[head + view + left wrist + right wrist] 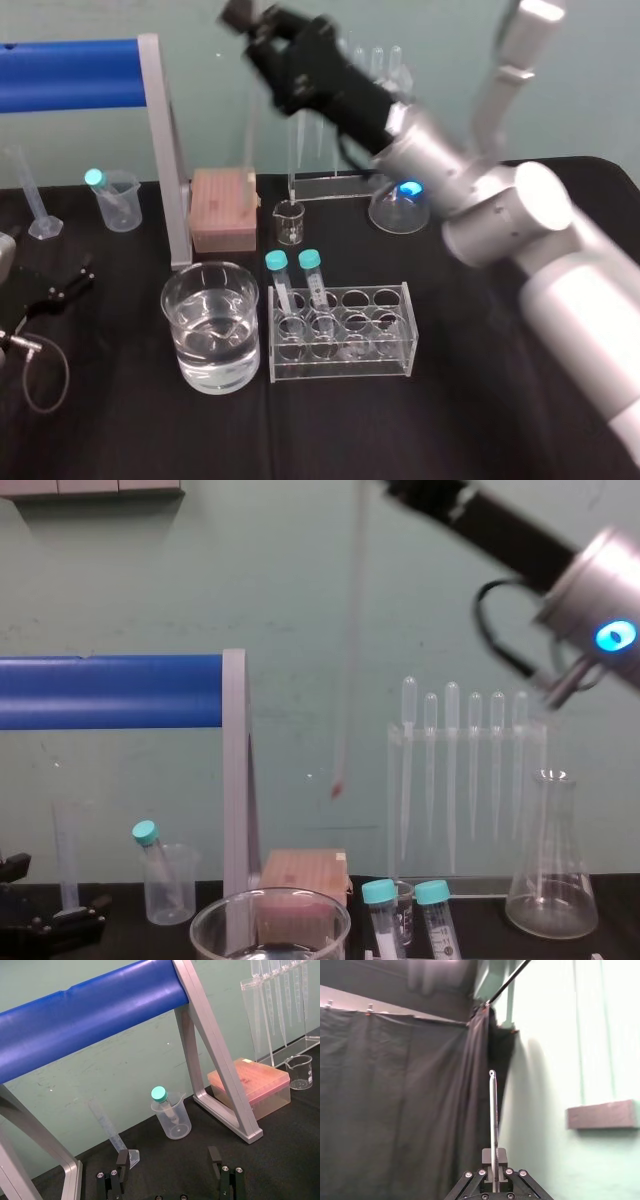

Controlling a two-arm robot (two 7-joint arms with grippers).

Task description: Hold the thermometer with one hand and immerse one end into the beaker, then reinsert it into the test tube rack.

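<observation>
Right tool: your long black right tool (243, 18), on the fat silver wrist with the glowing blue ring, is raised high over the far middle of the black worktop (470, 400). Its jaws are clamped on the thermometer.
Thermometer: the long, thin, clear-whitish glass thermometer (348, 660) hangs from that tool nearly upright, slightly tilted. Its reddish lower end is in the air, well above the pink rectangular box (222, 208), and touches nothing.
Beaker: the large, wide, clear glass beaker (172, 320) stands near you, left of centre, part-filled with clear liquid. It is well below the rod's tip and nearer than it.
Rack: the clear plastic test tube rack (404, 335) sits just right of the beaker, with two teal-capped tubes (310, 262) in its left holes.
Left tool: your black left tool (168, 1160) rests low at the left of the worktop, fingers spread apart and holding nothing.
Far row: the blue padded bar (65, 72) on its silver frame is at the left. To the right are the clear stand of bulb-topped pipettes (465, 780) and the clear conical flask (550, 880) — all well apart from the thermometer.
</observation>
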